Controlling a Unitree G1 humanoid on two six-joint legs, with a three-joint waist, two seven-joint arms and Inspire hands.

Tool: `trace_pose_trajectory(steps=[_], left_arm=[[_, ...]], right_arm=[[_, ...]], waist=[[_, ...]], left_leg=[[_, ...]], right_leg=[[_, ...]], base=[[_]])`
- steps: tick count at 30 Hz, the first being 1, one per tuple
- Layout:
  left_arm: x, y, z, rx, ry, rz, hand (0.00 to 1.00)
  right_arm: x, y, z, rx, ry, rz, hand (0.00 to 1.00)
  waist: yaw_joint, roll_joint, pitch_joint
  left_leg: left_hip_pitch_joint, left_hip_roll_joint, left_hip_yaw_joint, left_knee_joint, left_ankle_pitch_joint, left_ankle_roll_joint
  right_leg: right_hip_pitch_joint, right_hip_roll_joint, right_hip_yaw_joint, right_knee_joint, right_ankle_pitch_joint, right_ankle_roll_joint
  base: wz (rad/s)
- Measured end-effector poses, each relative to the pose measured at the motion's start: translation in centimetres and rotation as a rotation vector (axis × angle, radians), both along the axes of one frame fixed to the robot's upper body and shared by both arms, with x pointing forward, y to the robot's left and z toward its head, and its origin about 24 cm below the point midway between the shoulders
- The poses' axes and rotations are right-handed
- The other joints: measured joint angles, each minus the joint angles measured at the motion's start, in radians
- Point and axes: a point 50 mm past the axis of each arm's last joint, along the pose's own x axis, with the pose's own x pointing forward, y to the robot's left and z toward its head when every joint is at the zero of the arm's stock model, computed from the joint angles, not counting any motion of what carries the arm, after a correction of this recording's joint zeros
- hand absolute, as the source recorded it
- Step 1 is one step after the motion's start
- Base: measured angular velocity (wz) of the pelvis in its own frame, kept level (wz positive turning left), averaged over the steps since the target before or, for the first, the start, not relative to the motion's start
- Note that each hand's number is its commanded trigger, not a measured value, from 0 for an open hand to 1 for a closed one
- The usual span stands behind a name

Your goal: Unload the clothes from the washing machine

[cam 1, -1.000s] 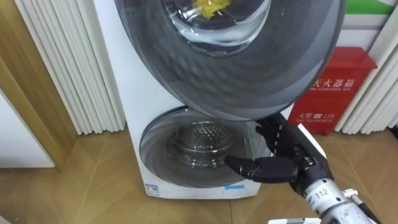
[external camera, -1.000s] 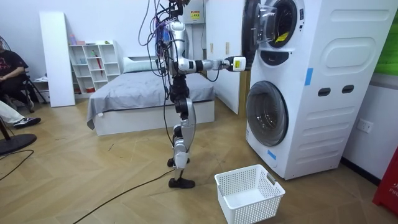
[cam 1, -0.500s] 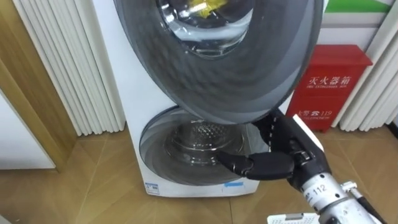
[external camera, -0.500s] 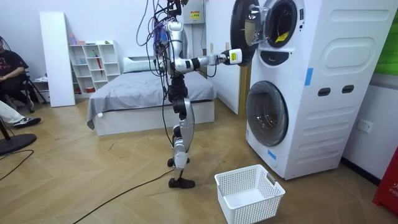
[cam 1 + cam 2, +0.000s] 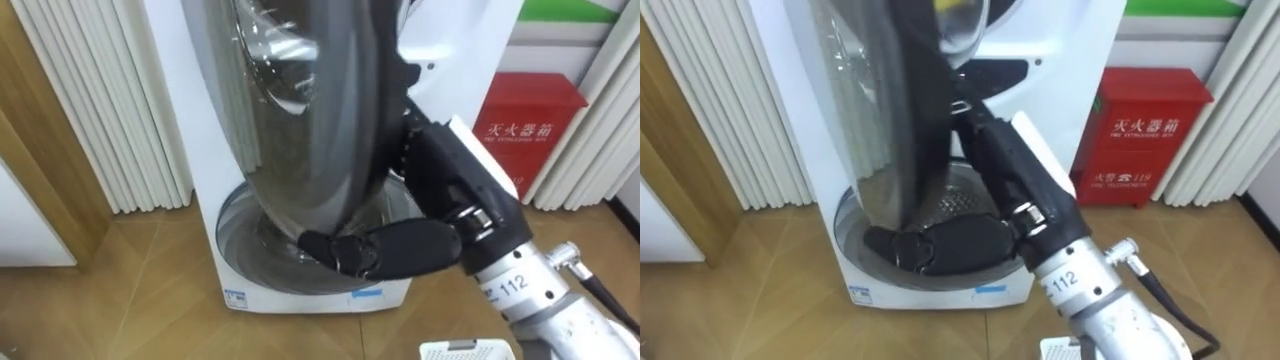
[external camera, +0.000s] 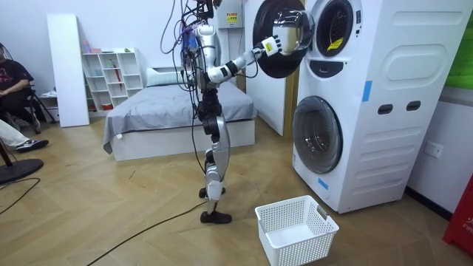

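Upper door open, my hand on its rim

I stand before the stacked white washing machine (image 6: 384,103), a white basket (image 6: 295,229) on the floor beside it. The round upper door (image 5: 300,130) stands open, edge-on to me. My right hand (image 5: 410,245) straddles its lower rim, thumb in front and fingers curled behind. A yellow piece (image 5: 962,10), perhaps cloth, lies in the upper drum, above my hand and apart from it.

**Bedroom with a parquet floor**

Herringbone wood floor (image 6: 96,203), white walls. A grey bed (image 6: 162,100) and a white shelf unit (image 6: 111,77) stand at the back. Right of the right hand's fingers (image 5: 370,250) is a red fire cabinet (image 5: 525,140); left of them, a white ribbed panel (image 5: 100,110).
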Motion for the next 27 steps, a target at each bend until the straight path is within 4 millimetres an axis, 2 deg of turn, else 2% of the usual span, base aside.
trace_pose_trajectory(steps=[5, 9, 12, 15, 18, 22, 27], left_arm=[[0.5, 0.0, 0.0, -0.002, -0.012, -0.009, 0.00], [1.0, 0.0, 0.1, 0.000, -0.019, -0.026, 0.00], [1.5, 0.1, 0.2, 0.004, -0.035, -0.031, 0.00], [1.5, 0.4, 0.3, 0.011, -0.036, -0.034, 0.00], [1.5, 0.3, 0.2, 0.011, -0.032, -0.043, 0.00], [1.7, 0.1, 0.2, 0.007, -0.018, -0.081, 0.00], [1.8, 0.1, 0.2, 0.001, -0.006, -0.080, 0.00]], right_arm=[[0.0, 0.7, 0.9, -0.064, -0.054, 0.035, 0.00], [-0.3, 2.0, 1.9, -0.075, -0.108, 0.103, 0.00], [-0.5, 2.9, 2.7, -0.075, -0.147, 0.159, 0.00], [-0.6, 3.8, 3.7, -0.062, -0.191, 0.211, 0.00], [-0.9, 4.9, 4.4, -0.051, -0.232, 0.267, 0.00], [-1.6, 6.5, 4.1, -0.056, -0.216, 0.374, 0.00], [-2.0, 7.1, 3.9, -0.061, -0.206, 0.429, 0.00]], waist=[[0.021, -0.004, -0.0011], [0.041, -0.009, -0.0043], [0.052, -0.022, -0.0083], [0.057, -0.027, -0.0107], [0.063, -0.026, -0.0097], [0.077, -0.015, -0.0005], [0.084, -0.010, 0.0027]], left_leg=[[-0.003, 0.007, -0.001, -0.004, 0.003, -0.006], [-0.003, 0.009, -0.003, -0.003, 0.004, -0.008], [-0.003, 0.009, -0.006, -0.002, 0.004, -0.008], [0.000, 0.009, -0.008, -0.002, 0.004, -0.008], [0.000, 0.008, -0.011, -0.002, 0.004, -0.008], [-0.003, 0.007, -0.039, 0.001, 0.004, -0.008], [-0.021, 0.006, -0.067, 0.002, 0.005, -0.009]], right_leg=[[-0.003, 0.008, 0.000, -0.002, 0.003, -0.005], [-0.003, 0.011, 0.000, -0.003, 0.003, -0.005], [-0.002, 0.010, -0.001, -0.003, 0.003, -0.006], [0.003, 0.010, -0.003, -0.003, 0.003, -0.006], [0.005, 0.008, -0.007, -0.003, 0.004, -0.005], [0.016, 0.006, -0.035, -0.003, 0.003, -0.005], [0.016, 0.004, -0.061, -0.003, 0.003, -0.005]], base=[[0.00], [0.00], [0.01], [0.03], [0.04], [0.17], [0.18]])
